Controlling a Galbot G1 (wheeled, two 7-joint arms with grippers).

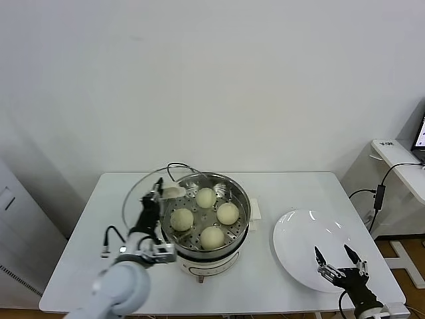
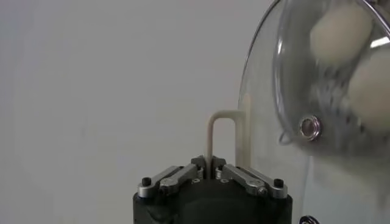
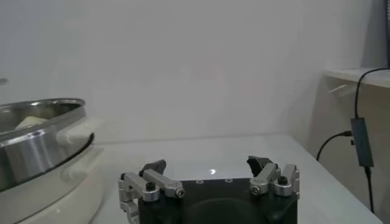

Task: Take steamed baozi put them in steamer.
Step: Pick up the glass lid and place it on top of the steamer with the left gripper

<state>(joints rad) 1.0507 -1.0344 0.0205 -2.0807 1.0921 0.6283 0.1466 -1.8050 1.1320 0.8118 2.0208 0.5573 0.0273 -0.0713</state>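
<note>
The left gripper (image 1: 161,193) sits at the left rim of the steamer (image 1: 243,214), its jaws closed tight on the white handle (image 2: 223,139) of the glass lid (image 1: 143,199). The lid is tilted up on edge, leaning over the steamer's left side, so that its clear dome stands between the gripper and the pot. In the left wrist view the handle loop rises straight out of the pinched jaws, and the lid's small metal vent (image 2: 309,126) shows beside it.

Just right of that gripper, inside the steel pot, lie all four steamed baozi (image 1: 206,197) on the perforated floor: one far, one left, one right, one near. They sit close together without clearly touching. Through the lid glass the wrist view shows only two of them as pale, blurred shapes. The steamer's white base is mostly hidden by the pot, but its front edge is plain to see.

Well to the right, the white plate (image 1: 299,239) rests on the table (image 1: 80,252). The right gripper (image 1: 339,258) hovers over the plate's near edge, jaws spread wide and holding nothing. From its wrist view the steamer is cut off at the side, with one white side handle (image 3: 76,131) showing.
</note>
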